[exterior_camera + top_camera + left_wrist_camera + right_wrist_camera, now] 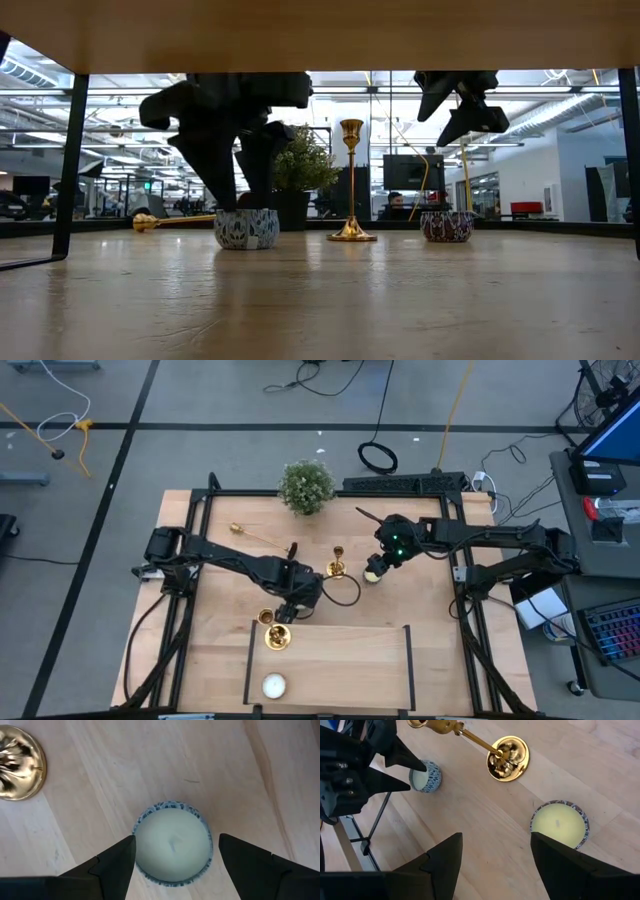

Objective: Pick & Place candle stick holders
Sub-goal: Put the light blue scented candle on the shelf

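Low view, centre candlestick (351,180) upright, a candle snuffer lying flat

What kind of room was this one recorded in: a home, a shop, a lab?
Most likely a robotics lab or open workshop. The wooden table sits in a black frame on a grey floor with loose cables, beside a keyboard; the low view shows glass partitions and monitors behind.
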Tool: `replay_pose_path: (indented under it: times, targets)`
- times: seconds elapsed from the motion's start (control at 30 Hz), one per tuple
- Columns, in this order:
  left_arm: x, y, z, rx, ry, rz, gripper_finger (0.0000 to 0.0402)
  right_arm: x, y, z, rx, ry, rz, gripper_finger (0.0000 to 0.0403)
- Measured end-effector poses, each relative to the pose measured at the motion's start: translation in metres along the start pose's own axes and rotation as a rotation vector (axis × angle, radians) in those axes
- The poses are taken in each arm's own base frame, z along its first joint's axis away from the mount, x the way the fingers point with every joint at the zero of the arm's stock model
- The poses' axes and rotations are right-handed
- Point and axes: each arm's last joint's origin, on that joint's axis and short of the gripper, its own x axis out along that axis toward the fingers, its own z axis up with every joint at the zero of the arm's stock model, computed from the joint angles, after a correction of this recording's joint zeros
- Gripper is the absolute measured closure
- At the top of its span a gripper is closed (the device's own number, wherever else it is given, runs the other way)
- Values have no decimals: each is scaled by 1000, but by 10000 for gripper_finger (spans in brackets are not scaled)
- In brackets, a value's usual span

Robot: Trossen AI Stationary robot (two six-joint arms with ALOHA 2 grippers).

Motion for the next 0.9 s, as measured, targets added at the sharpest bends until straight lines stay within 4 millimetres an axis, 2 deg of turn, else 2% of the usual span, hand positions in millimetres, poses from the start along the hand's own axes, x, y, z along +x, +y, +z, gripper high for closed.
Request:
replay_pose_path:
  times: [0.4,0.7,0.9]
  targets:
    - [0,2,-1,-28,22,75,110,0,1,1,-2,-6,5,176]
    - [0,2,-1,-33,20,66,110,0,2,2,0,-21,20,177]
    - [11,2,0,-48,34,63,110,0,4,4,5,-39,40,177]
